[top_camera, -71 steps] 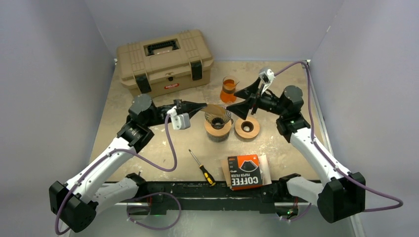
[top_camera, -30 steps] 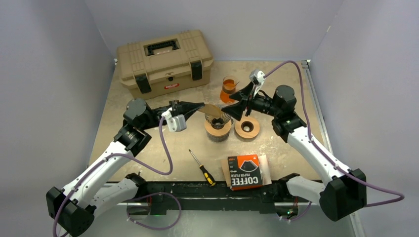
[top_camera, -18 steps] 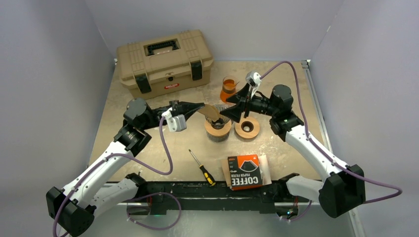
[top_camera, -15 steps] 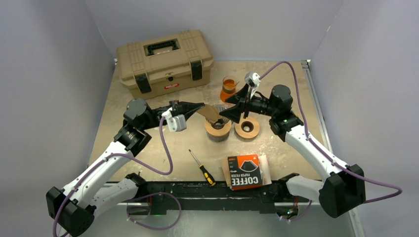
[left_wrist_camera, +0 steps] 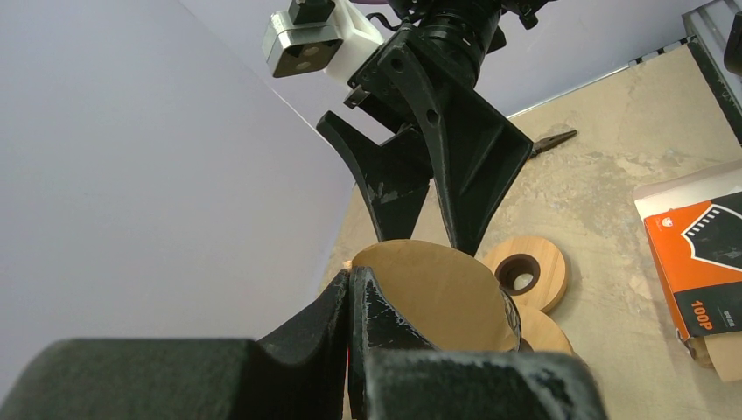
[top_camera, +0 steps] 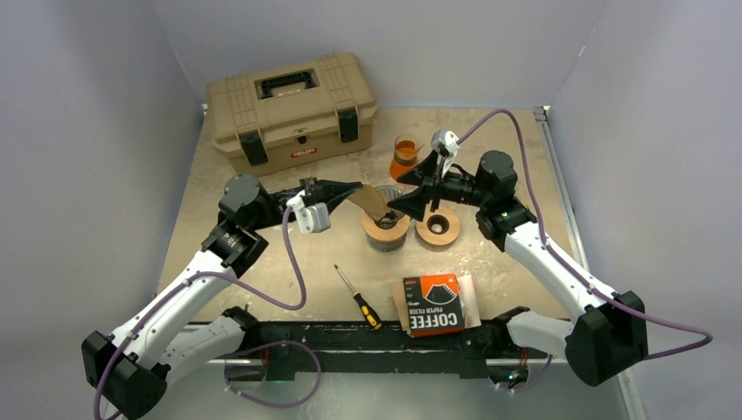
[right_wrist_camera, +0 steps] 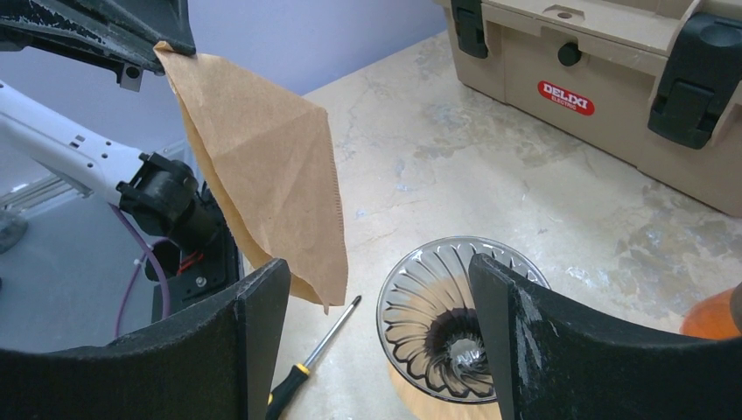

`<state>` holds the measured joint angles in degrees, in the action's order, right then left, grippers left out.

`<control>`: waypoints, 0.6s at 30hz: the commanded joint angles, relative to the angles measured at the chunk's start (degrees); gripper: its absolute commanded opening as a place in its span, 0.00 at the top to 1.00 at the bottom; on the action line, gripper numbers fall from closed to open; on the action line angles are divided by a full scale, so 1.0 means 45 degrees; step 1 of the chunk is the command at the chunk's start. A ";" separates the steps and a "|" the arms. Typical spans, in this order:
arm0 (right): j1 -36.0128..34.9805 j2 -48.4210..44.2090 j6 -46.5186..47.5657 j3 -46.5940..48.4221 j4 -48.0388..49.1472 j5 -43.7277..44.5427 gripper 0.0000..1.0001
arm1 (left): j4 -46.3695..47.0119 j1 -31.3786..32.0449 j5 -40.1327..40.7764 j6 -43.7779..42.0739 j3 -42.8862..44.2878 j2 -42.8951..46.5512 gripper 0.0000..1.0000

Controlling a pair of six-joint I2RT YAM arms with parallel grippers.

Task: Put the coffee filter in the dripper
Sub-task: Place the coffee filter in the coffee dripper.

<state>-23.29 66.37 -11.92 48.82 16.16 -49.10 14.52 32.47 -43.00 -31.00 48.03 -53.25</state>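
Left gripper [left_wrist_camera: 350, 278] was pinched shut on the edge of the brown paper coffee filter [right_wrist_camera: 262, 166], holding it up in the air just left of and above the glass dripper [right_wrist_camera: 437, 302], so not in it. In the left wrist view its own fingers blocked the bottom of the filter and nearly all of the dripper.

Right gripper [right_wrist_camera: 378, 261] had its jaws spread wide with nothing gripped, hovering over the dripper, the filter's lower corner hanging in front of them. Couldn't tell if it touched the paper. From the top, its fingers covered only the right edge of the dripper bowl and the wooden collar showed.

Further out:
- Wooden ring [top_camera: 437, 227] just right of the dripper.
- Orange glass [top_camera: 403, 156] behind it, partly hidden.
- Screwdriver [top_camera: 360, 297] and coffee filter pack [top_camera: 433, 304] near the front.
- DELIXI toolbox [top_camera: 291, 109] far left, cut off in the right wrist view.
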 commanded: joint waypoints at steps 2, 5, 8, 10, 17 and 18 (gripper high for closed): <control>-0.0133 -0.0315 0.0573 0.0432 -0.0056 -0.0246 0.20 | 0.0161 -0.0047 0.0006 0.0033 0.0038 0.0018 1.00; -0.0175 -0.0242 0.0489 0.0373 0.0061 -0.0192 0.21 | 0.0154 -0.0048 -0.0003 0.0056 0.0032 0.0035 1.00; -0.0199 -0.0217 0.0404 0.0353 0.0175 -0.0181 0.24 | 0.0142 -0.0047 -0.0002 0.0042 0.0035 0.0057 1.00; -0.0215 -0.0268 0.0403 0.0329 0.0192 -0.0145 0.27 | 0.0069 -0.0047 0.0061 -0.0004 0.0030 0.0062 1.00; -0.0235 -0.0493 0.0433 0.0173 0.0256 0.0045 0.33 | 0.0020 -0.0048 0.0146 -0.0024 0.0037 0.0113 1.00; -0.0230 -0.0550 0.0414 0.0144 0.0256 0.0134 0.33 | -0.0012 -0.0047 0.0228 -0.0051 0.0048 0.0115 1.00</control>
<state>-24.01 66.04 -10.83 48.82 15.64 -49.01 14.24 32.49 -42.72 -31.03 48.03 -53.25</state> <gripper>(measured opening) 0.677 0.002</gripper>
